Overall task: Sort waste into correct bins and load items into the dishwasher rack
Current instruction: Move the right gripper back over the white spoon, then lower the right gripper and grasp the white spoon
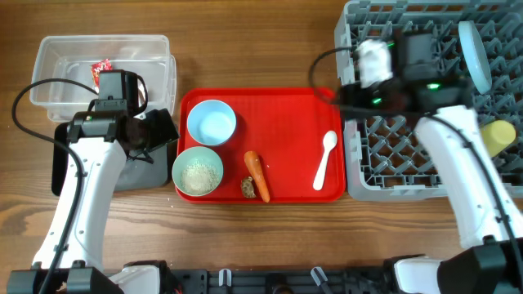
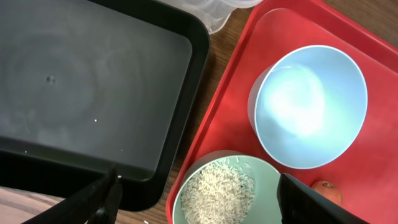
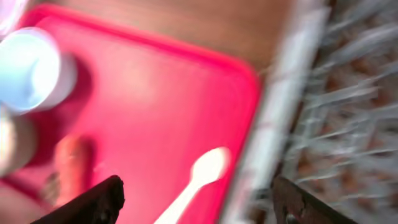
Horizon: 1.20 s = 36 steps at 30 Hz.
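Observation:
My left gripper (image 1: 154, 133) is open and empty over the seam between the black tray (image 1: 131, 173) and the red tray; in the left wrist view (image 2: 199, 208) its fingers straddle the mint green bowl (image 2: 186, 205) of white rice (image 2: 221, 190). The pale blue bowl (image 1: 212, 122) stands behind it. The carrot (image 1: 257, 174), brown lump (image 1: 248, 189) and white spoon (image 1: 325, 159) lie on the red tray. My right gripper (image 1: 341, 93) is open and empty above the tray's right edge, with the spoon (image 3: 202, 174) below it in the blurred right wrist view. The wrapper (image 1: 102, 69) lies in the clear tub (image 1: 49, 57). The plate (image 1: 474, 51) and yellow cup (image 1: 499, 135) are in the grey rack (image 1: 384, 163). No tissue shows.
The red serving tray (image 1: 286, 106) lies between the bins on the left and the rack on the right. The black tray (image 2: 93, 81) holds only a few rice grains. Cables trail from both arms.

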Available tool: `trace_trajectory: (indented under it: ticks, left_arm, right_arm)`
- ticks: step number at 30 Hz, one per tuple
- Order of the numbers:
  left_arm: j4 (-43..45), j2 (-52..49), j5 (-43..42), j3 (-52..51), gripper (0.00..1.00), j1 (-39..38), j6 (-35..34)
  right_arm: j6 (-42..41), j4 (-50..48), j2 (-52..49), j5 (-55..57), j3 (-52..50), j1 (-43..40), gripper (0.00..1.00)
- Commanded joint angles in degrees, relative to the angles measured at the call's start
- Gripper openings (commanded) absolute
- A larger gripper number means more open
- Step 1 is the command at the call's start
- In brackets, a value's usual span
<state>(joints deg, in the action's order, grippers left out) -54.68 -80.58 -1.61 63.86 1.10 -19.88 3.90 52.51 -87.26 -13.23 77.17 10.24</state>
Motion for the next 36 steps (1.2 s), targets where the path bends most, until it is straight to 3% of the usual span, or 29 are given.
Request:
trace_trajectory:
  ticks: [1,9,15,24,36]
  left_arm:
    - [-0.02,-0.11,-0.48,0.11,0.82,-0.26,-0.50]
    - [-0.04,-0.11,-0.48,0.11,0.82,-0.26,-0.50]
    - [-0.04,-0.11,-0.48,0.11,0.83,-0.26,-0.48]
    - [-0.02,-0.11,-0.48,0.11,0.83,-0.26,-0.48]
    - [-0.04,-0.11,-0.48,0.11,0.83,-0.26,-0.50]
  right_arm:
    - [-10.56,2.99,-0.92,4.09,0.07,7.26,0.78]
    - [-30.34,6.08,-7.13,14.95,-0.07,16.39,0.79]
    - [-37.16,4.48,-14.67,18.67,-0.85,16.59,0.79]
    - [-38.93,3.89,-24.81,21.86,-0.85,16.57,0.79]
    - [-39.89,0.11,-28.44,24.41,-1.07,16.48,0.79]
